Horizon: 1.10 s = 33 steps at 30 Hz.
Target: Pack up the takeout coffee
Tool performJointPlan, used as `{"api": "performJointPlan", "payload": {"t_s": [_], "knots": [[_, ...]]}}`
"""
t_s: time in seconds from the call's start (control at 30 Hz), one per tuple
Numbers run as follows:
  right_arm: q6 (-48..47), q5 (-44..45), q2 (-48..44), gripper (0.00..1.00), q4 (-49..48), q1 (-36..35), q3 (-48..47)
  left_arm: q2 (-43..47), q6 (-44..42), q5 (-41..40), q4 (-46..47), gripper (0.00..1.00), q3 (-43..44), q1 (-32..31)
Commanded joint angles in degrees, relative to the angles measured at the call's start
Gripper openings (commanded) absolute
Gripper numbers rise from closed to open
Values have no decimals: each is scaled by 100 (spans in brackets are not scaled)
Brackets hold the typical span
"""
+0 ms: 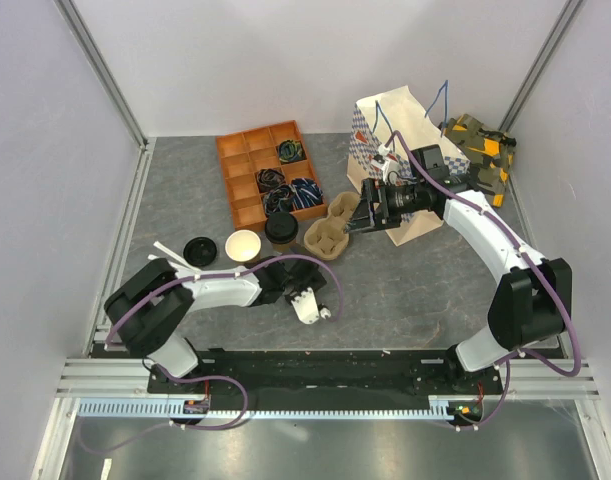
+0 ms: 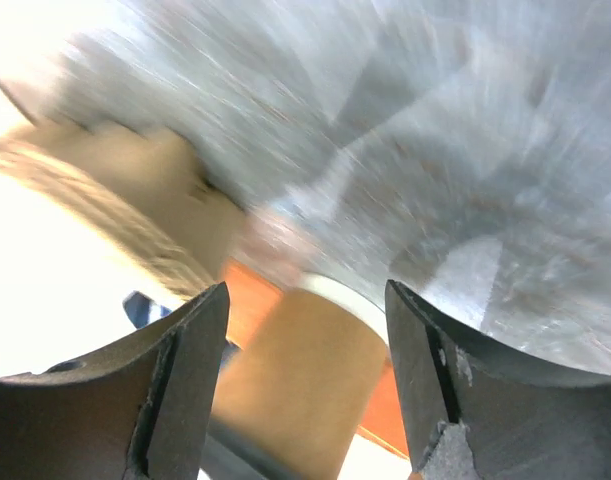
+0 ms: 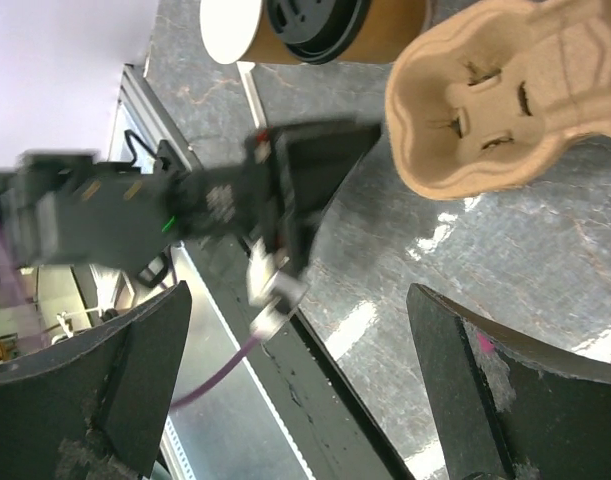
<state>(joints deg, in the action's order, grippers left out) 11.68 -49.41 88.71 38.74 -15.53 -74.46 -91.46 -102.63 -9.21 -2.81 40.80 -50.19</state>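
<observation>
While my left arm (image 1: 220, 290) reaches low toward the cup carrier (image 1: 320, 241), the left gripper (image 2: 305, 286) stands open in front of the takeout coffee (image 1: 281, 229) beside that carrier; the right gripper (image 3: 297, 288) hangs wide open, empty, at the carrier's edge.

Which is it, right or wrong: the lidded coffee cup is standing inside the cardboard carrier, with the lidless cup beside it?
Wrong in one respect: the lidded coffee cup stands on the table next to the cardboard carrier, not inside it, as the top external view shows. The lidless cup is beside it.
</observation>
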Motion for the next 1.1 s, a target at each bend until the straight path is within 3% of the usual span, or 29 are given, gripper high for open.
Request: {"api": "performJointPlan", "payload": {"t_s": [0.0,0.13,0.27,0.4,0.5,0.63,0.7,0.83,0.9,1.07], "knots": [[-193,194,112,98,46,15,-341,638,1121,868,-1087,73,534,-438],[-315,484,208,97,151,15,-517,1042,1929,1473,-1783,73,1016,-702],[-552,800,358,93,318,-20,-772,1358,3533,2484,-2881,72,1842,-720],[-816,1370,629,80,511,-169,-1175,1771,4925,3442,-3734,70,2423,-659],[-1061,1723,884,71,651,-371,-1526,1965,6015,4206,-4113,70,2740,-290],[-1299,2390,1227,66,749,-652,-1914,2027,7376,5321,-4360,69,3197,754],[-1414,2654,1437,64,775,-872,-2124,2079,7747,5412,-4246,70,3311,984],[-1975,3165,1939,66,933,-1163,-2468,1931,8740,5657,-4000,71,3496,1887],[-2143,3139,2247,72,1065,-1215,-2687,1808,9005,5842,-3903,72,3549,2388],[-2723,3525,2852,76,1241,-1312,-3118,1623,9603,6528,-3569,72,3427,3050]]}}
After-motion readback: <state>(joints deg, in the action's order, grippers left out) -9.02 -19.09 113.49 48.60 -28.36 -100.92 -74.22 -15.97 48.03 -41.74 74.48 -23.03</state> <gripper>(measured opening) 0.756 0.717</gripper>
